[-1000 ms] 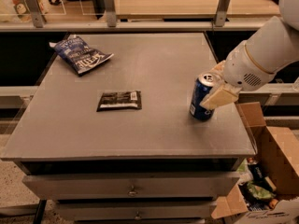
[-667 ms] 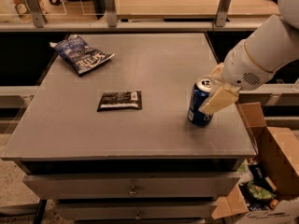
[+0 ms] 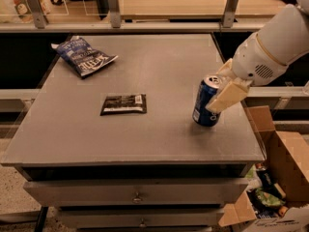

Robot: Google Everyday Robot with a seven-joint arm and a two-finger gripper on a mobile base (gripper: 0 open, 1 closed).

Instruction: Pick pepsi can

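Note:
The pepsi can (image 3: pixel 203 105), dark blue with a silver top, stands near the right edge of the grey table (image 3: pixel 159 139) and leans slightly. My gripper (image 3: pixel 217 92) comes in from the right on a white arm (image 3: pixel 273 47). Its cream fingers (image 3: pixel 228 96) straddle the can's upper right side, one in front and one behind the rim. The fingers are closed on the can. The can's base rests on or just above the tabletop.
A flat blue chip bag (image 3: pixel 83 57) lies at the table's back left. A small black packet (image 3: pixel 123 104) lies near the middle. An open cardboard box (image 3: pixel 277 178) with items stands on the floor at the right. Drawers (image 3: pixel 137 195) sit under the table.
The gripper has moved up a little, and the can is in about the same spot. The can now leans slightly. The bag and the packet have not moved.

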